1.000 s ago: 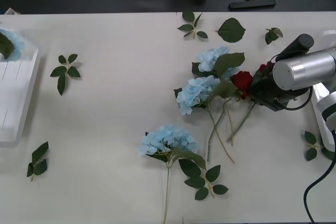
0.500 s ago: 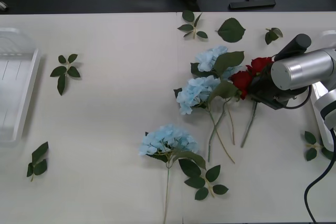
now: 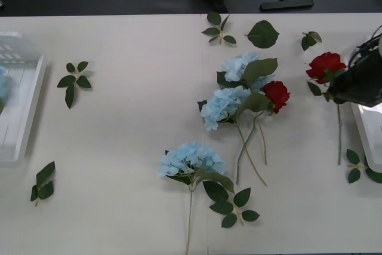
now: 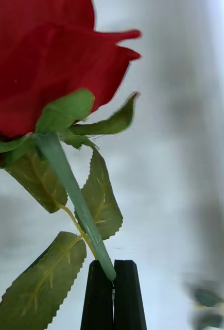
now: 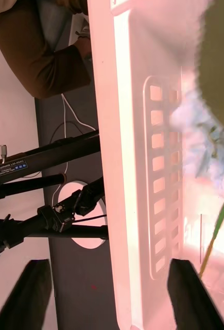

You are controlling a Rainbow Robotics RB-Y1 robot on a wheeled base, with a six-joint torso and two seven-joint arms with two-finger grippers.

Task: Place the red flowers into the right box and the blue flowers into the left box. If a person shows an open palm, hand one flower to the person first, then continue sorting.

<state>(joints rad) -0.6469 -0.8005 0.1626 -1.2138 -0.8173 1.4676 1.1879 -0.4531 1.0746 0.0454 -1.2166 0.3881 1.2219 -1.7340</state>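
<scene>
White table (image 3: pixel 119 147) runs edge to edge in the front view, dark floor beyond its far edge. Wide bare stretch between the left box and the flower cluster at centre, only loose leaf sprigs (image 3: pixel 74 79) scattered there.

Right gripper (image 4: pixel 113 278) sits at the right edge of the front view, over the left rim of the right box (image 3: pixel 365 138). Black fingers (image 4: pixel 126 296) clenched on the stem of a red rose (image 3: pixel 325 65), pinched close below the leaves. Head is lifted off the table, pointing away from the robot; stem (image 3: pixel 339 129) hangs down along the box's left rim. Leaf pair (image 3: pixel 353 165) lies on the table just beside that rim.

Second red rose (image 3: pixel 276 94) lies on the table, touching the two blue hydrangeas (image 3: pixel 224 106) at centre, stems crossing. Third blue hydrangea (image 3: pixel 191 160) lies apart, nearer the robot, stem running to the near edge. Open table between the held rose and the lying one.

Left gripper (image 5: pixel 106 289) is released, fingers spread wide, straddling the rim of the left box (image 5: pixel 122 154) with its slotted wall. Blue hydrangea (image 5: pixel 204 149) lies inside the box, green stem (image 5: pixel 217 227) beside it. Left box (image 3: pixel 18 111) sits at the table's left edge in the front view, blue showing at its far-left side.
</scene>
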